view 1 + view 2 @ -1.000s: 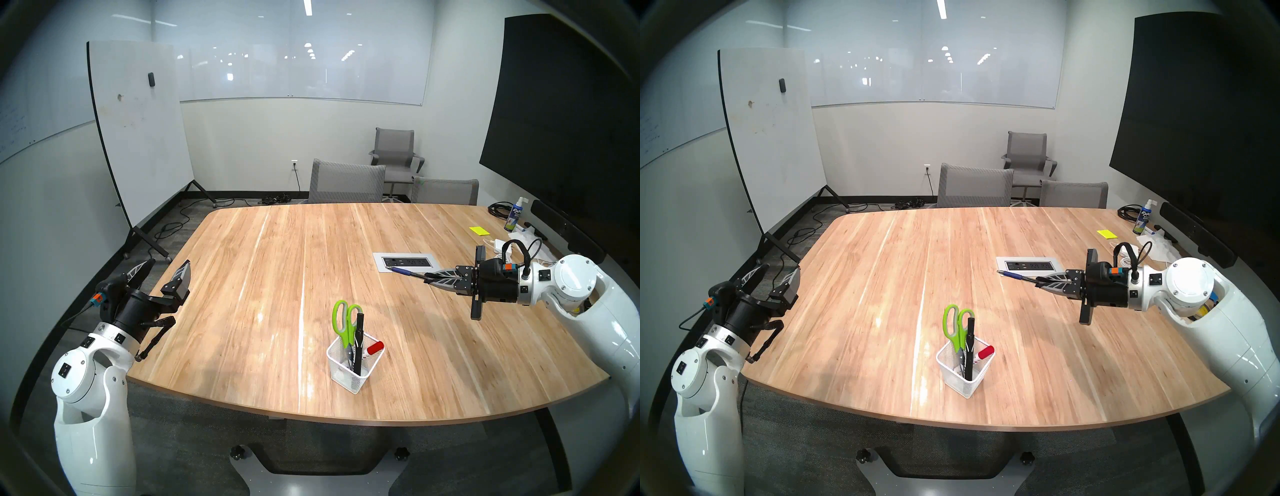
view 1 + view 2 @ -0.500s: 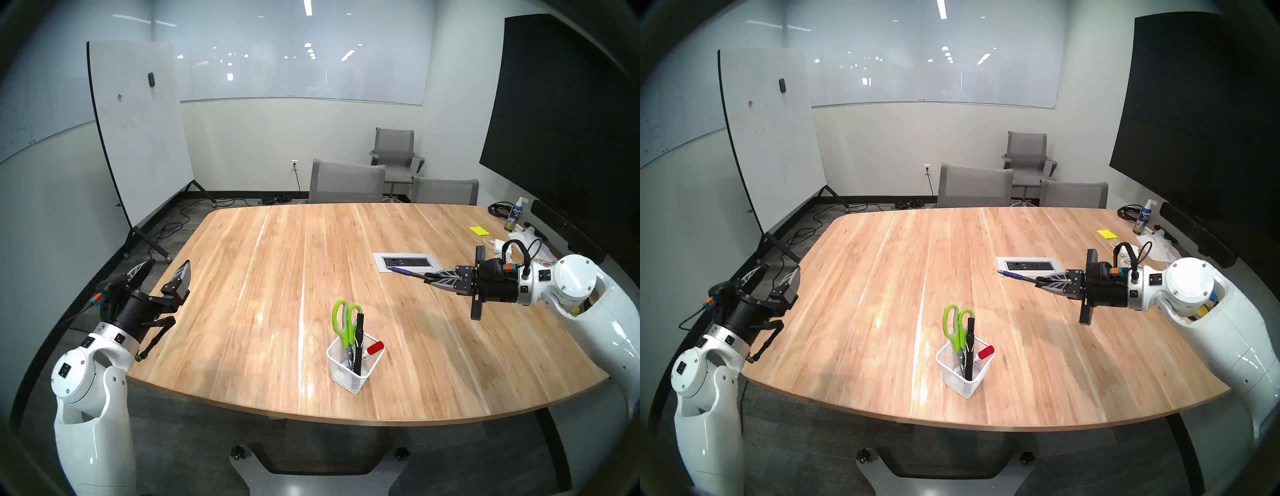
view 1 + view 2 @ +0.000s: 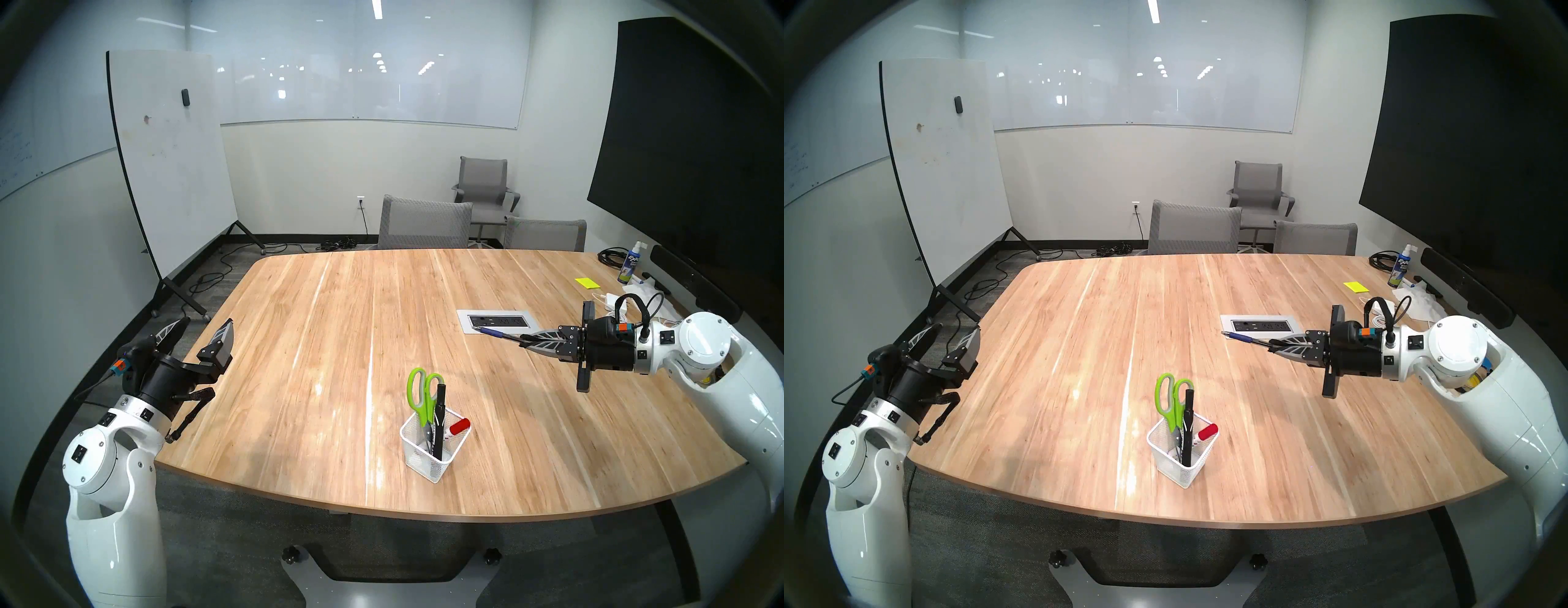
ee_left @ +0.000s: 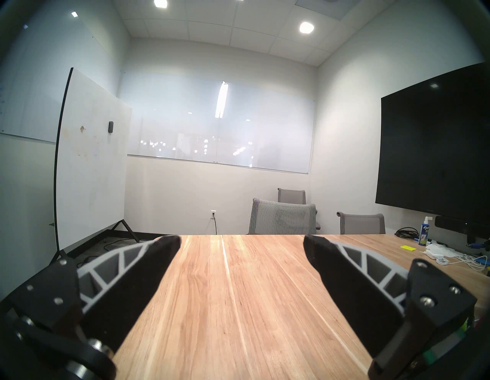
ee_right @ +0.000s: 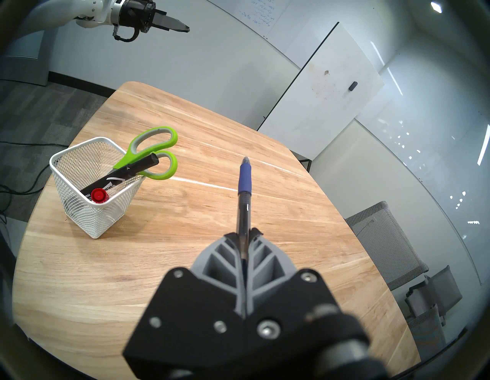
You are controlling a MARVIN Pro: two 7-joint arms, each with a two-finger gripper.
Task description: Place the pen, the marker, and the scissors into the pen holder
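The white wire-mesh pen holder (image 3: 432,463) (image 3: 1180,465) (image 5: 87,212) stands near the table's front edge. Inside it lean the green-handled scissors (image 3: 420,392) (image 3: 1168,397) (image 5: 156,148), a black marker (image 3: 439,418) (image 5: 124,172) and a red-capped marker (image 3: 459,426) (image 5: 99,195). My right gripper (image 3: 525,338) (image 3: 1274,344) (image 5: 244,233) is shut on the blue pen (image 3: 494,333) (image 3: 1240,337) (image 5: 244,185), held level above the table's right half, tip pointing left. My left gripper (image 3: 205,327) (image 4: 241,244) hangs open and empty over the table's left edge.
A power-outlet panel (image 3: 494,321) is set into the table just beyond the pen tip. At the far right lie a spray bottle (image 3: 630,265), yellow sticky notes (image 3: 586,282), cables and a white adapter. Three grey chairs (image 3: 424,225) stand behind the table; a rolling whiteboard (image 3: 169,161) stands to the left.
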